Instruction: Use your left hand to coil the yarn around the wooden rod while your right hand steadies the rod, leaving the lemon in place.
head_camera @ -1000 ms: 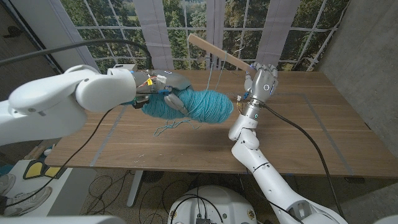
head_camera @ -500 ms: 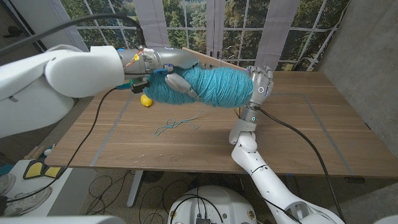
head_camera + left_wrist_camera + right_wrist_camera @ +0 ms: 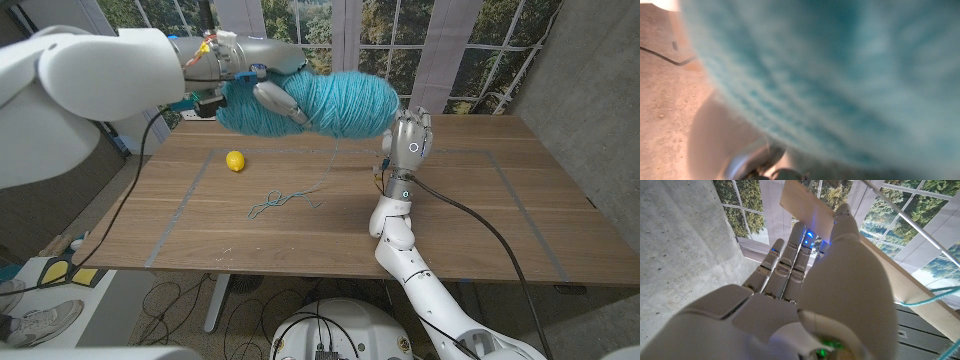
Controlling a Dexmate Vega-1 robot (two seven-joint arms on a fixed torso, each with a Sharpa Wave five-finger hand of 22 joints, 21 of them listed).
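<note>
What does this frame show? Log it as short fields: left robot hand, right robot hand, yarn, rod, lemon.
left robot hand: holds the teal yarn ball raised above the table
right robot hand: upright, grips the wooden rod
yarn strand: hangs from the ball to a loose tangle on the wooden table
rod: mostly hidden behind the ball in the head view
lemon: on the table, apart from both hands

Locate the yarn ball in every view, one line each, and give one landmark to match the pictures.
Head view: the yarn ball is lifted above the table's far side, held by the left hand, just left of the right hand.
Left wrist view: the ball is a close teal blur.
Right wrist view: no ball; one teal strand crosses the rod.
Shared landmark: the teal yarn.
</note>
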